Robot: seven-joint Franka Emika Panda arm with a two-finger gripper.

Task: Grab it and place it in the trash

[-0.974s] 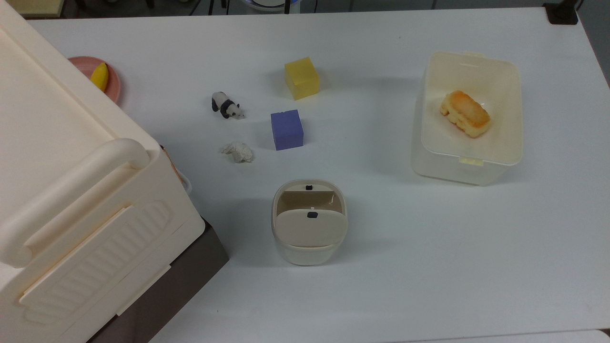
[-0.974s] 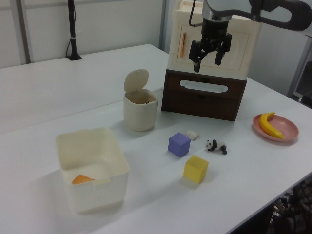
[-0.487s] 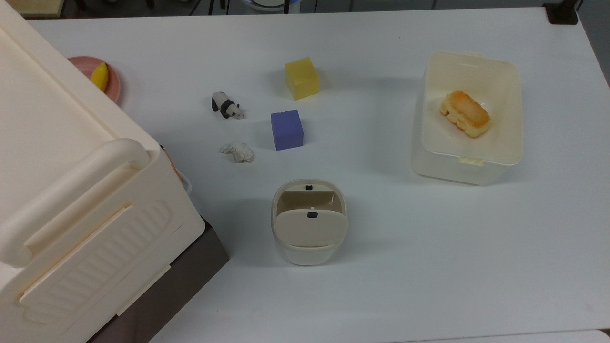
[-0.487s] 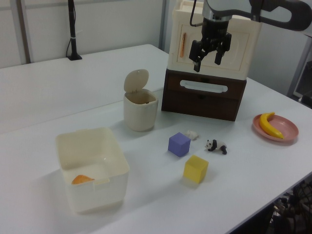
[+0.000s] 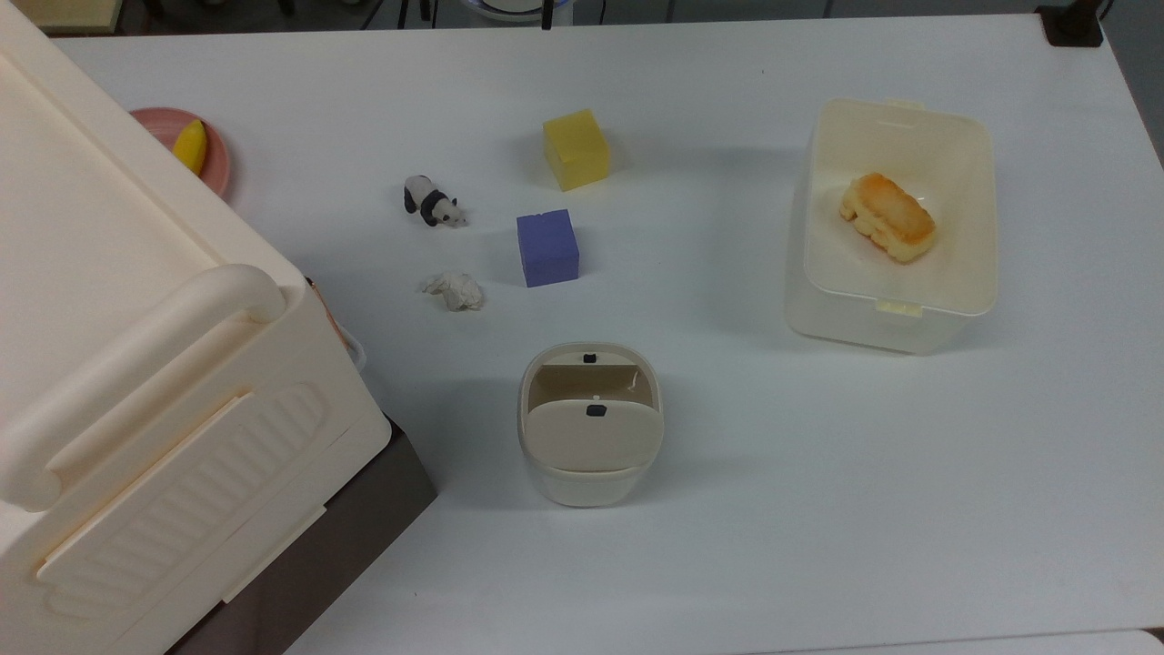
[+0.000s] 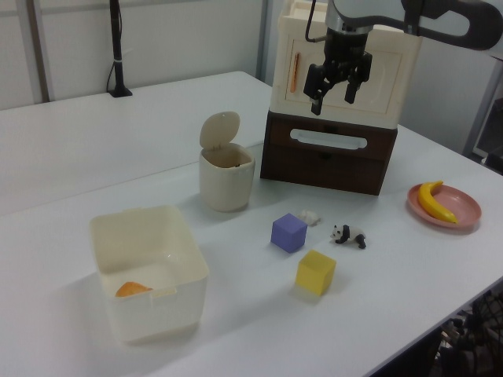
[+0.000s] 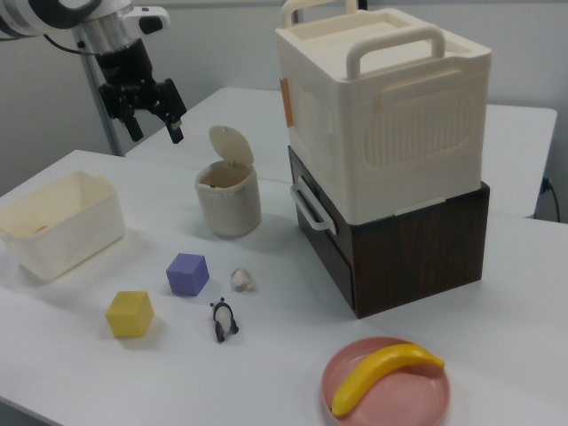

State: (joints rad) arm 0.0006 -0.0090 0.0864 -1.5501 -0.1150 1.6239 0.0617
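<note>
A small crumpled white tissue wad (image 5: 454,290) lies on the white table between the purple cube and the big cream box; it also appears as a pale lump (image 6: 310,217) in the left view and a small wad (image 7: 241,280) in the right view. The beige trash bin (image 5: 589,425) stands with its flap lid tipped up, mouth open (image 6: 226,179) (image 7: 227,191). My gripper (image 6: 333,95) (image 7: 154,122) hangs high in the air, open and empty, well above the table and far from the tissue.
A purple cube (image 5: 547,247), a yellow cube (image 5: 576,149) and a panda figurine (image 5: 433,201) sit near the tissue. A cream tub (image 5: 946,300) holds bread. The big cream handled box (image 7: 390,106) on a brown drawer unit stands beside the bin. A pink plate (image 7: 355,382) carries a banana.
</note>
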